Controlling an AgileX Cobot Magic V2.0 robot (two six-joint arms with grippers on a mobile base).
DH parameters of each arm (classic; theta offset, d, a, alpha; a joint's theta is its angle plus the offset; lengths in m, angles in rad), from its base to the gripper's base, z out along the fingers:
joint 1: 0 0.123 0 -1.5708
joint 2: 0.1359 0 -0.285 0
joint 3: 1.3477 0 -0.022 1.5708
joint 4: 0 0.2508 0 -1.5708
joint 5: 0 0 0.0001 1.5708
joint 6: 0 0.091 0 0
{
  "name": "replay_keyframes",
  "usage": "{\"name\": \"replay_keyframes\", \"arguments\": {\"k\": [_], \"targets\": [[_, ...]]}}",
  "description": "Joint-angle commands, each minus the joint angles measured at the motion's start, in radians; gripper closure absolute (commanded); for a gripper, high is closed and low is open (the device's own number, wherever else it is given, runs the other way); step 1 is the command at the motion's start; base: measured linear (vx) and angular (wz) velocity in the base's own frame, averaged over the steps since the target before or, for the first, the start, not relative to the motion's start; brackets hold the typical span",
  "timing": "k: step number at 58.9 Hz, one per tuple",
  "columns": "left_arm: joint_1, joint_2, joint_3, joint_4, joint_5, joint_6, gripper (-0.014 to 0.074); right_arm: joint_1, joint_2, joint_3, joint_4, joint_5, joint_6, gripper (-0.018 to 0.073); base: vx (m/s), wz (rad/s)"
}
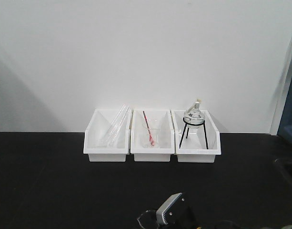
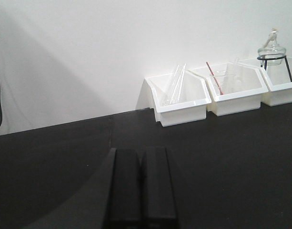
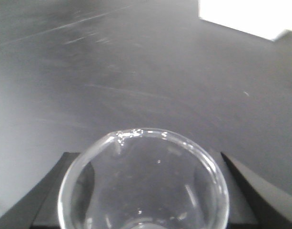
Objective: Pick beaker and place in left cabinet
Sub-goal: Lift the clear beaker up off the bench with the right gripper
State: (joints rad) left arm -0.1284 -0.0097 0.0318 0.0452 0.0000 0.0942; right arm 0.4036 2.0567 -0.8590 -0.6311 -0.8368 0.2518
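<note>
The right pincer (image 3: 146, 160) grasps the beaker (image 3: 136, 200) by its sides, well in front of the white bins (image 1: 152, 157). The left pincer (image 2: 141, 155) is clenched on nothing. Carry the glass upright with a steady, gentle squeeze, since the left cabinet is out of view.

The left gripper (image 2: 141, 188) has its jaws pressed flat together. The right gripper (image 3: 145, 164) holds the beaker (image 3: 150, 202) between its jaws, one on each side.

glossy glass beaker (image 3: 145, 191), matt scuffed table (image 3: 136, 71), smooth plastic bins (image 1: 152, 157).
</note>
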Motion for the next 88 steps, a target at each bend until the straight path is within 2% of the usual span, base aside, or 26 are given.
{"name": "replay_keyframes", "arguments": {"k": [1,14,23,24,32,51,88], "targets": [[-0.001,-0.019,0.016,-0.003,-0.075,-0.003,0.0595,-0.001,-0.12,-0.023,-0.026,-0.055,0.009,0.0361,0.0,0.0],[-0.001,-0.019,0.016,-0.003,-0.075,-0.003,0.0595,0.04,-0.299,-0.027,-0.067,0.058,0.183,0.038,0.0,0.0],[-0.001,-0.019,0.016,-0.003,-0.075,-0.003,0.0595,0.126,-0.404,-0.08,-0.17,0.22,0.268,0.038,0.0,0.0],[-0.001,-0.019,0.016,-0.003,-0.075,-0.003,0.0595,0.185,-0.47,-0.13,-0.184,0.326,0.332,0.038,0.0,0.0],[-0.001,-0.019,0.016,-0.003,-0.075,-0.003,0.0595,0.215,-0.531,-0.142,-0.181,0.37,0.403,0.038,0.0,0.0],[-0.001,-0.019,0.016,-0.003,-0.075,-0.003,0.0595,0.219,-0.636,-0.142,-0.182,0.528,0.409,0.038,0.0,0.0],[-0.001,-0.019,0.016,-0.003,-0.075,-0.003,0.0595,0.217,-0.637,-0.139,-0.182,0.531,0.409,0.038,0.0,0.0]]}}
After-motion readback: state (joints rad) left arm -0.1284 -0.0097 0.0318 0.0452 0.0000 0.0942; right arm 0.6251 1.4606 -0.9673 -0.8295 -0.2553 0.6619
